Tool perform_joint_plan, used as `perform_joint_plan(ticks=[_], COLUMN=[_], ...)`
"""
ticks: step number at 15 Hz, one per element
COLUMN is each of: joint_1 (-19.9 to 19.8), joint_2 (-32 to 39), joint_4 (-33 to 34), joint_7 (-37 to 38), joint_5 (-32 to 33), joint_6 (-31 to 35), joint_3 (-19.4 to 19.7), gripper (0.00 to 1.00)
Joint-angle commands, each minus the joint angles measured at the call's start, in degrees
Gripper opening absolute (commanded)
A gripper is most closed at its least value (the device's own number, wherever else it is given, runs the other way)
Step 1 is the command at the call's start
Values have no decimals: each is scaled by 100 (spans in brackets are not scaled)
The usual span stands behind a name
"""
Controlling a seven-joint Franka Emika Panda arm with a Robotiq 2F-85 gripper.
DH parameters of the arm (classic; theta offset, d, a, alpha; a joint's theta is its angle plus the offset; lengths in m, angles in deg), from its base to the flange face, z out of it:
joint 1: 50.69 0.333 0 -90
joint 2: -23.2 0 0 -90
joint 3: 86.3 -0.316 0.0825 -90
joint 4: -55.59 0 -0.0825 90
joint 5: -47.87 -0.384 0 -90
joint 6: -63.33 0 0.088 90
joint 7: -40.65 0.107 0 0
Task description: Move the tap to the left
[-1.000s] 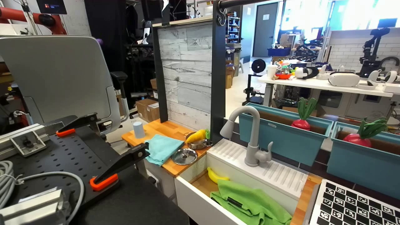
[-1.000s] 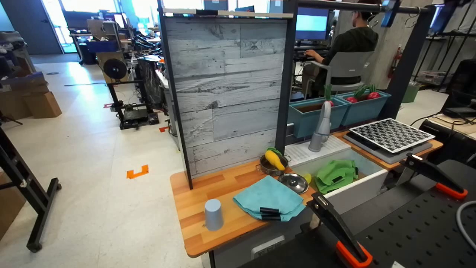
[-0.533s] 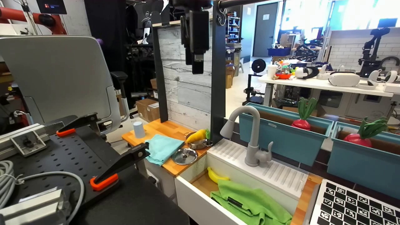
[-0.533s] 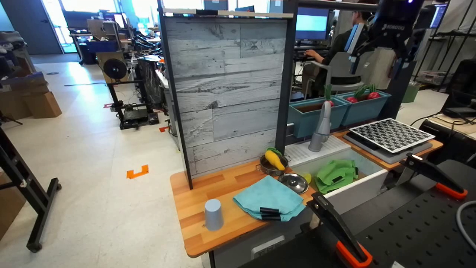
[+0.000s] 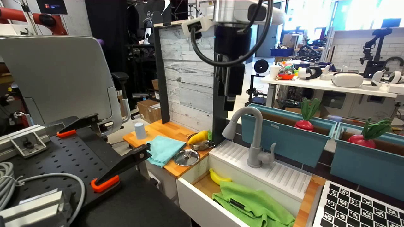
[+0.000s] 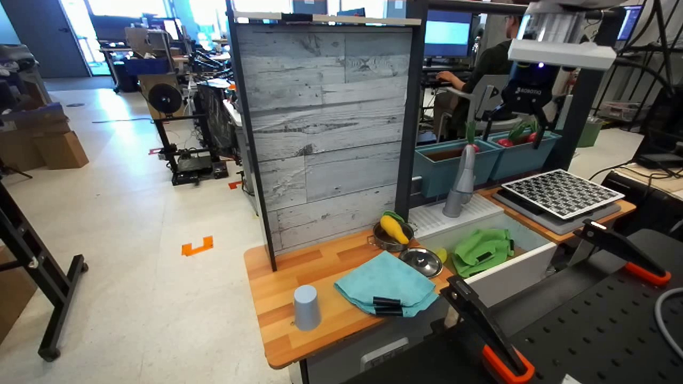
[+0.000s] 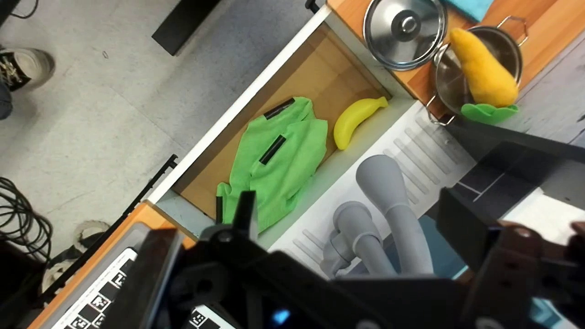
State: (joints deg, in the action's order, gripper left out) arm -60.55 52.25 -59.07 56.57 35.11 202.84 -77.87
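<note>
The tap (image 5: 258, 135) is a matte grey gooseneck standing upright on the white ledge behind the sink. In that exterior view its spout hangs toward the image left, with a small grey lever at its base. It also shows in an exterior view (image 6: 461, 181), beside the planter. My gripper (image 5: 226, 104) hangs pointing down, near the height of the tap's arch and just left of it in that view. It shows above and right of the tap in an exterior view (image 6: 512, 140). In the wrist view the gripper (image 7: 352, 205) is open and empty, with the spout (image 7: 384, 183) showing between its fingers.
The white sink (image 5: 205, 201) holds a yellow banana (image 5: 218, 177) and a green cloth (image 5: 252, 201). Teal planters (image 5: 284, 135) with radishes stand behind the tap. A dark post (image 5: 220, 94) and a pot (image 5: 201, 145) with a yellow squash are beside the sink. A checkered board (image 6: 563, 192) lies opposite.
My gripper has come in from the top of the exterior views and moved down, shifting right in one and left in the other. The tap has not moved.
</note>
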Motion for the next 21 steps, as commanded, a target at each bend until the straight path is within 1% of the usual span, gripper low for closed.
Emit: perform_joint_plan(ticks=[1, 5, 14, 16, 21], joint_1=[-52, 25, 197, 181, 221], joint_2=[717, 1087, 1219, 1273, 1484], joint_4=[752, 1079, 1195, 1281, 1455], joint_7=[277, 529, 540, 464, 565], joint_5=[-164, -97, -41, -40, -62], joint_6=[-13, 29, 128, 60, 215], joint_3=[9, 31, -5, -35, -28], gripper=[100, 100, 100, 100, 100])
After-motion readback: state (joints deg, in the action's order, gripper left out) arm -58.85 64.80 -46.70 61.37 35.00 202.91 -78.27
